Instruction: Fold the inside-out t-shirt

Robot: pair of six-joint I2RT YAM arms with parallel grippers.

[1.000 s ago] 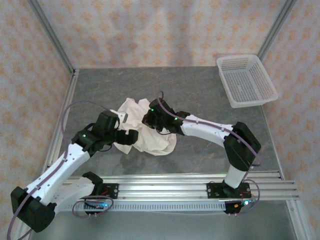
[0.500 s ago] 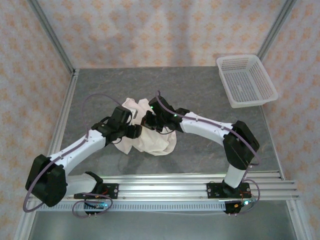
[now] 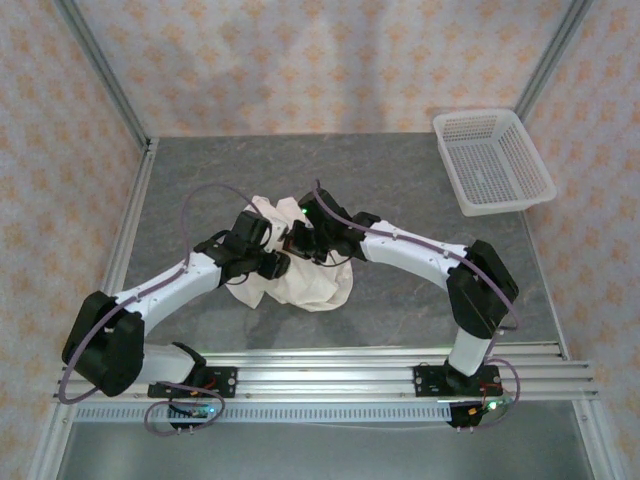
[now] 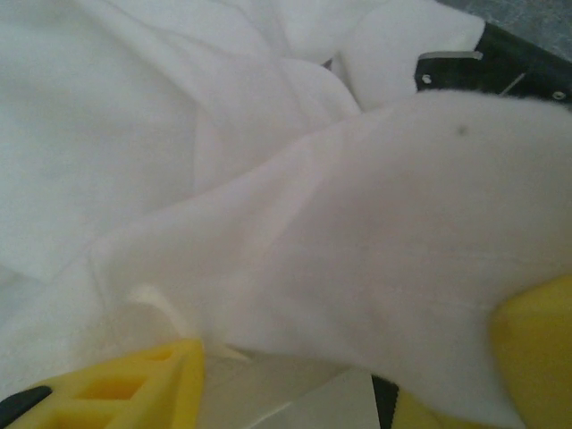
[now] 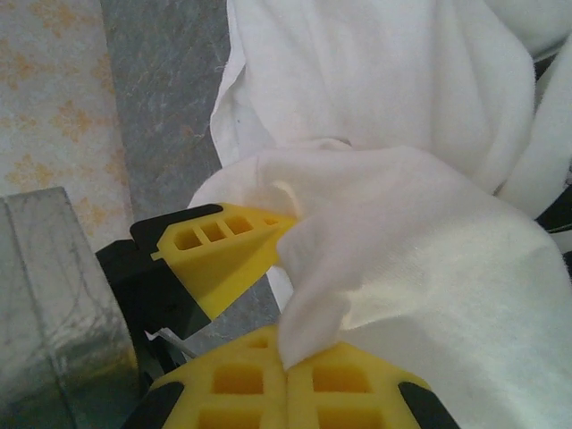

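The inside-out t-shirt (image 3: 305,280) lies in a wrinkled heap on the left-centre of the grey surface (image 3: 420,190), nowhere near flat. By my reading the step in hand is the opening one: getting 2 holds on the fabric so it can be lifted and spread before any fold is made.

The right end effector (image 5: 286,380) is closed tight, with a tongue of white cloth pinched between its yellow pads. The left end effector (image 4: 340,384) sits just beside it over the heap, its fingers partway apart with a fold of fabric draped across the gap. I cannot tell whether that fold is truly gripped or only resting there.

The next move likely calls for a firm left-hand hold, then drawing the 2 end effectors apart so the cloth tensions between them. With both holds so close together, they may have the same layer, which would drag the heap rather than open it.

There is bare surface behind the shirt and to its right. The mesh basket (image 3: 492,160) stands well apart in the far right corner. The near rail (image 3: 350,362) and the left frame edge (image 3: 130,230) are the closer limits.
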